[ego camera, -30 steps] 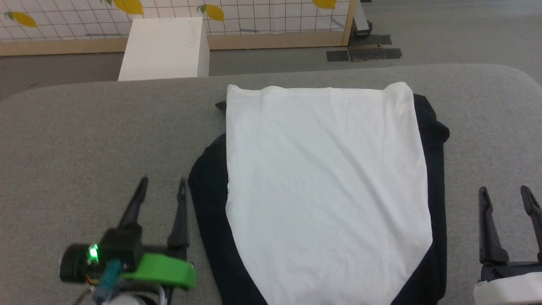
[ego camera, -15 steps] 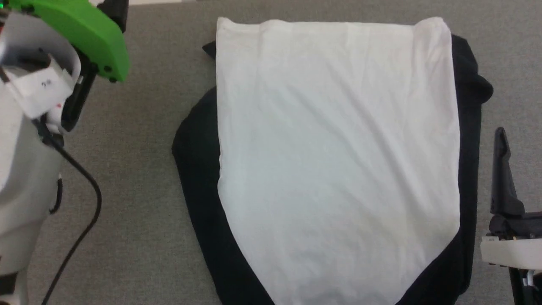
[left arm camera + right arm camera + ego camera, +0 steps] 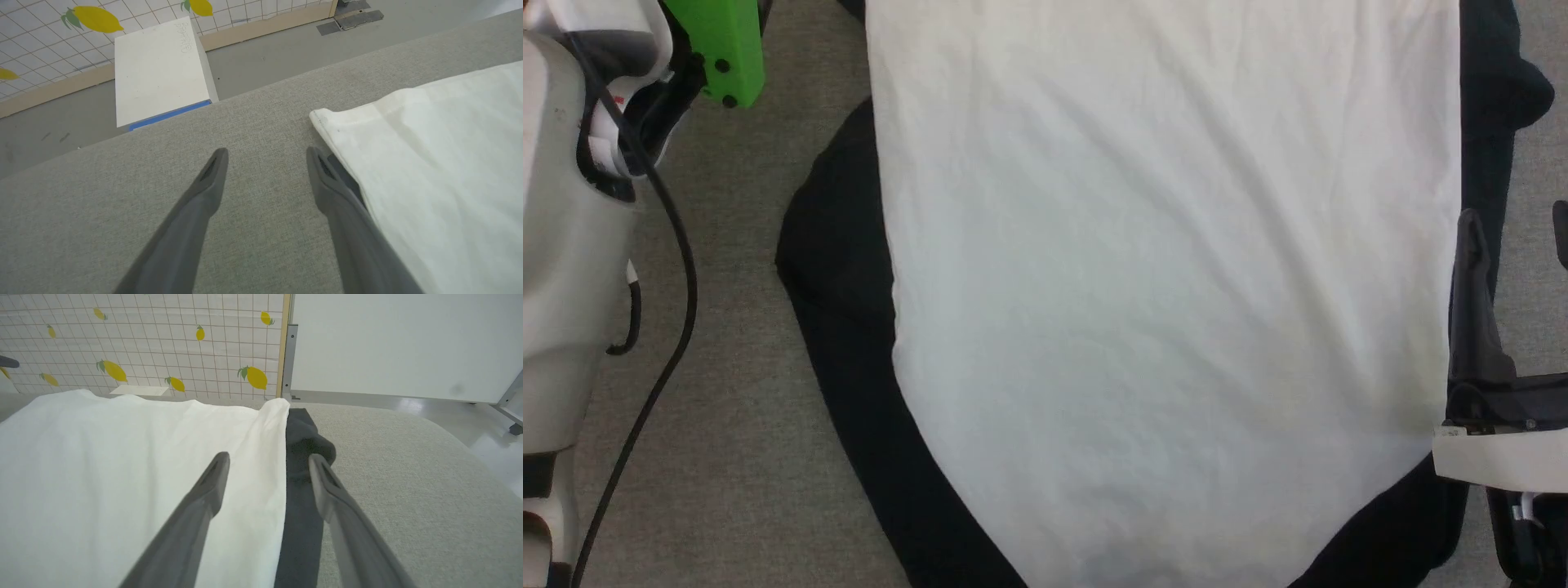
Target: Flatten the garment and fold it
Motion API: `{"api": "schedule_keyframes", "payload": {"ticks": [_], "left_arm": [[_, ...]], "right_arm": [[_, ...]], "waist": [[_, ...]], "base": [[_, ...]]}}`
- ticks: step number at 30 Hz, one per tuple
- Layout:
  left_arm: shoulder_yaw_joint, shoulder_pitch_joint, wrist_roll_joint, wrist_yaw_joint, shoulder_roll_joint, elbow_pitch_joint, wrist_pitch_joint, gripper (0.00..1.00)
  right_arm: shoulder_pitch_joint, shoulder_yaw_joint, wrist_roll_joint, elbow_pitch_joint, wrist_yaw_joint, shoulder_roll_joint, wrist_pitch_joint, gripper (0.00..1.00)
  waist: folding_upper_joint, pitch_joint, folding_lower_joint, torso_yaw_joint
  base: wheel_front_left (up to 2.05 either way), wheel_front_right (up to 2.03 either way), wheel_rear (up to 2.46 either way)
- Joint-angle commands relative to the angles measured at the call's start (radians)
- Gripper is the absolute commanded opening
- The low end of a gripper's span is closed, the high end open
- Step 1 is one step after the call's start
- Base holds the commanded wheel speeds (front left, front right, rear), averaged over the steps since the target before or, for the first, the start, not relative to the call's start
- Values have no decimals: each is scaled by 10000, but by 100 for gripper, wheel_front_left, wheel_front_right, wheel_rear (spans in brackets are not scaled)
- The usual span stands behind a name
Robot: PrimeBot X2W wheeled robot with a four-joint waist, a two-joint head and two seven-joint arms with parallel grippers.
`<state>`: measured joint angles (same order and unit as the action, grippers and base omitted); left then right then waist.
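The left tool [image 3: 266, 151] is held with its fingers spread wide and nothing between them, above bare grey counter [image 3: 122, 212]. Its right finger is placed just beside the far left corner of the garment [image 3: 441, 163], where a strip of black cloth is seen under the white hem. The right tool [image 3: 268, 456] is likewise spread and empty. It is set astride the garment's right edge, with its left finger above the white body and its right finger above the black sleeve [image 3: 302, 498].

The garment is laid flat on the counter, plain white side up, with black showing along both flanks. Its long axis is run away from the robot, roughly parallel to both pairs of fingers. It lies to the right of the left tool and beneath the right tool, so the right arm is judged the nearer.

Against the picture of a second ago, the garment is shown much larger in the head view, which is put down to the camera having dipped. The left arm has been carried forward, so that its green wrist cover [image 3: 723, 49] is now seen at the upper left. The right tool, then clear of the cloth, is now overlapped with its edge. The garment's lie is unchanged.
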<state>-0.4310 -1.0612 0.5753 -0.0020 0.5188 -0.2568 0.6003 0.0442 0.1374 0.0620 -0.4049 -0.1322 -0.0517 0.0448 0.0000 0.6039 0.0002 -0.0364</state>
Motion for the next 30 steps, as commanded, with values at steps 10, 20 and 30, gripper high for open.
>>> {"api": "schedule_keyframes", "payload": {"ticks": [10, 20, 30], "left_arm": [[126, 261, 704, 312, -159, 189, 756, 100], [84, 481, 858, 517, -202, 435, 950, 100], [341, 455, 1364, 668, -564, 451, 825, 100]], "right_arm": [[241, -16, -91, 108, 15, 14, 95, 100], [286, -48, -195, -48, 15, 14, -31, 100], [324, -19, -232, -61, 15, 14, -116, 100]], "waist": [[0, 485, -2, -231], [0, 652, -2, -177], [0, 867, -2, -195]], "base": [[0, 0, 0], [0, 0, 0], [0, 0, 0]]}}
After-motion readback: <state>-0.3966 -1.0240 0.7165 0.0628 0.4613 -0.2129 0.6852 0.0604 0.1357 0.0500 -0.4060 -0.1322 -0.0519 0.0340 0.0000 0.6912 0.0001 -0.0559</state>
